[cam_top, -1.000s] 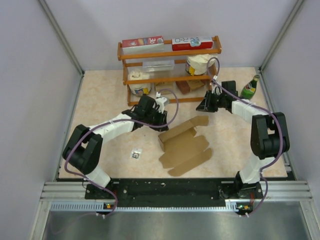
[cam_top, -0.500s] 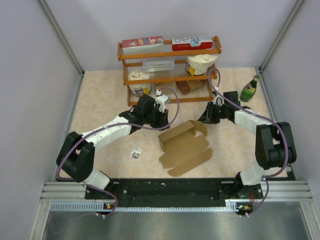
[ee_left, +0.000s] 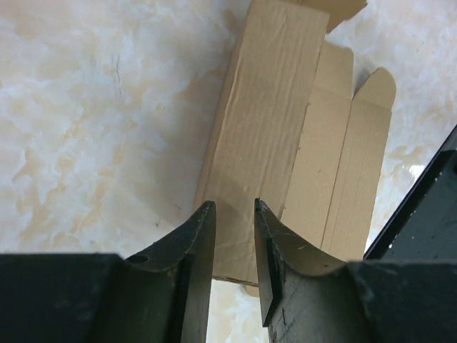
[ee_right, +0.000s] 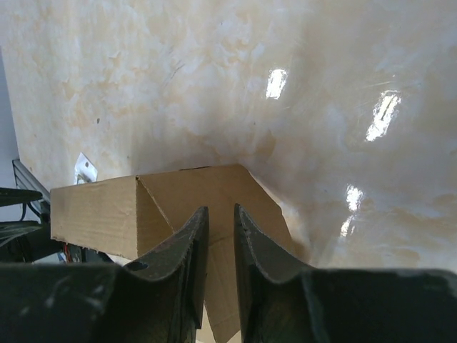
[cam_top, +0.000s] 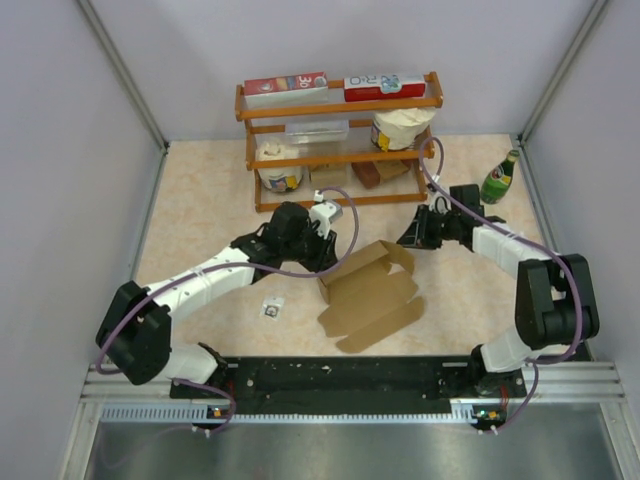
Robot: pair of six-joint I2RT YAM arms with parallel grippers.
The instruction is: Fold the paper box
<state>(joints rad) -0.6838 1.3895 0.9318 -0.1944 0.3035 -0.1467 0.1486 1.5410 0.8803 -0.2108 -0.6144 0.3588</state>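
Left wrist view: left gripper (ee_left: 233, 207) is showing a narrow gap between its fingers and holding nothing. It is hanging just above the end of the paper box (ee_left: 271, 128), with a long ribbed panel running away from the tips and flat flaps lying to the right.

Right wrist view: right gripper (ee_right: 221, 211) is also sitting narrow and empty, pointing down at a raised corner of the paper box (ee_right: 182, 187) where a diagonal crease is showing. Contact with the cardboard: cannot tell in either wrist view.

Top view: the box (cam_top: 370, 295) is lying mid-table (cam_top: 200, 200), between the arms and only partly folded. One wall is standing along the far side, and the rest is spreading flat toward the bases. The left gripper (cam_top: 318, 245) is sitting at the far-left end and the right gripper (cam_top: 408, 238) at the far-right flap. The wooden shelf (cam_top: 340, 150) is standing behind, the green bottle (cam_top: 500, 175) at far right, and a small packet (cam_top: 271, 308) is lying left of the box.

Risks, as I'm judging them:
- Both gaps are looking too tight to straddle a wall, so a descent may be shoving or denting the cardboard rather than gripping it.
- The sheet is looking light and the table glossy, so a one-sided push could be sliding or spinning it.
- The standing wall may be flopping back along its crease if left unsupported.
- With the arms working opposite ends, squeezing inward could be buckling the panel.
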